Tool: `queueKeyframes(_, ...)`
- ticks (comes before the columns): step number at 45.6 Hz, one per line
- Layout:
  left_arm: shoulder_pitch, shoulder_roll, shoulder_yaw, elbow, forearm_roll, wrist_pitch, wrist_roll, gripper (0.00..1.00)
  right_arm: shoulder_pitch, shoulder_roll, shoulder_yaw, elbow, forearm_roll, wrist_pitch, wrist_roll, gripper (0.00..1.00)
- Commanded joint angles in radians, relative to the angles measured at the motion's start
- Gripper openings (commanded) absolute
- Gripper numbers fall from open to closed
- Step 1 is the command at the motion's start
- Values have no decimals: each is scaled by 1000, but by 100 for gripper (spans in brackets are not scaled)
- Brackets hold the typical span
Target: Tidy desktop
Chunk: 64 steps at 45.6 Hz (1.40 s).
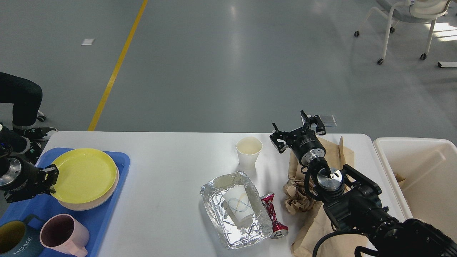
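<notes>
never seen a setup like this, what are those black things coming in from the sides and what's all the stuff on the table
This single picture is taken from a humanoid robot's own head, looking down at its work. The black things are its two arms. Each ends in a two-finger tool: the left tool sits at the rim of a yellow plate on a blue tray, which also carries a pink mug and a dark mug. The right tool hangs open and empty above crumpled brown paper.

On the white desktop lie an upright paper cup, a foil tray with another cup lying in it, and a crushed red can. A cream bin stands at the right.
</notes>
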<state>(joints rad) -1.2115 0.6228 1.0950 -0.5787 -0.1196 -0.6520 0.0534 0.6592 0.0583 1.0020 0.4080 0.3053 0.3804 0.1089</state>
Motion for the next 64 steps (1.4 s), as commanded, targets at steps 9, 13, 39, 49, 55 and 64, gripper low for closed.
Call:
queueKeyframes(9, -29, -2, 3, 0, 0, -3, 11, 96, 0, 0, 0, 0, 0, 0, 0, 100)
queueKeyframes(13, -29, -2, 3, 0, 0, -3, 11, 96, 0, 0, 1, 0, 0, 0, 0, 100)
queueKeyframes(39, -51, -2, 0, 2, 0, -3, 11, 96, 0, 0, 0, 0, 0, 0, 0, 100)
queueKeyframes(49, -101, 103, -75, 32, -8, -6, -1, 96, 0, 0, 0, 0, 0, 0, 0, 100)
queueKeyframes(55, -134, 170, -246, 101, -11, -5, -6, 97, 0, 0, 0, 0, 0, -1, 0, 100)
queueKeyframes(64, -48, 179, -585, 217, -12, 8, -14, 97, -1, 0, 0, 0, 0, 0, 0, 100)
